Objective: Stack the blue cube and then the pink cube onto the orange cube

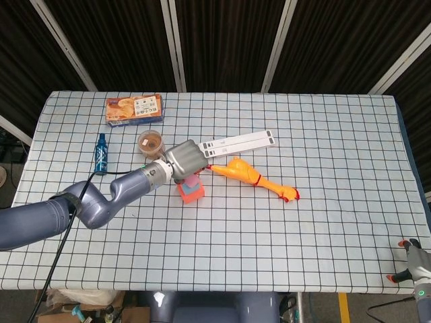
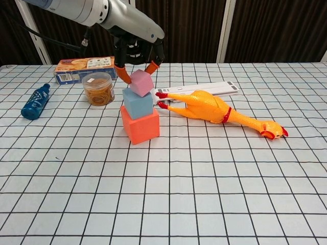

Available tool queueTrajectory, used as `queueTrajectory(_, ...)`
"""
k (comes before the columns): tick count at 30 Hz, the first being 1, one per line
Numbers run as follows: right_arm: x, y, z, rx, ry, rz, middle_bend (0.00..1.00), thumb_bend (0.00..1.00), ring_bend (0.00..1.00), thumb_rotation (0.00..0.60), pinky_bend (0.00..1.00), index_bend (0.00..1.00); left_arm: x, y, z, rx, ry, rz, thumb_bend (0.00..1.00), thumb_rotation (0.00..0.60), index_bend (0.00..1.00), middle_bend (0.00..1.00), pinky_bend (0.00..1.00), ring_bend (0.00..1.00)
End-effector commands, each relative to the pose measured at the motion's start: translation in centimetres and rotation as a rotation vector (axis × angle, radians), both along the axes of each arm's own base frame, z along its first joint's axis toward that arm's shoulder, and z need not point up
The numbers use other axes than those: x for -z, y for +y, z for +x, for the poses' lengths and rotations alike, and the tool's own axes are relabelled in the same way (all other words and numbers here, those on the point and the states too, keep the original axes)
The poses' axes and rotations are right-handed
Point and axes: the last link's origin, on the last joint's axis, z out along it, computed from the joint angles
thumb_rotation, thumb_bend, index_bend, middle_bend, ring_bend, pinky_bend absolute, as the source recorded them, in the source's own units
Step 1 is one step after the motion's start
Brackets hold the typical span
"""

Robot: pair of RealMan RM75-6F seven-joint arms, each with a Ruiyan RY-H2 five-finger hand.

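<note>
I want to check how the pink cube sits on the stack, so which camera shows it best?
The chest view: the pink cube shows from the side, tilted on the blue cube, between the left hand's fingertips. In the head view the left hand covers most of it; only a small pink patch shows.
</note>
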Motion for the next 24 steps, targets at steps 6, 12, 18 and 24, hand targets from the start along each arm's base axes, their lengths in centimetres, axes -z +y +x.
queueTrajectory(6,-0.1,0.0,-0.2,0.014,0.006,-0.002,0.08,0.12,0.24,0.6,0.26,0.21,-0.7,0.3,0.4,-0.025,0.018,-0.019,0.34,0.6,0.75,0.76,0.92,0.77)
queueTrajectory(12,-0.1,0.1,-0.3,0.017,0.008,-0.001,0.08,0.12,0.24,0.6,0.26,0.21,-0.9,0.6,0.3,-0.032,0.036,-0.02,0.34,0.6,0.75,0.76,0.92,0.77)
queueTrajectory(18,0.0,0.1,-0.3,0.02,0.008,0.0,0.08,0.12,0.24,0.6,0.26,0.21,-0.3,0.7,0.2,-0.041,0.043,-0.031,0.34,0.6,0.75,0.76,0.92,0.77)
queueTrajectory(24,0.0,0.1,-0.4,0.026,0.011,0.003,0.08,0.12,0.24,0.6,0.26,0.21,0.1,0.7,0.6,-0.038,0.041,-0.039,0.34,0.6,0.75,0.76,0.92,0.77)
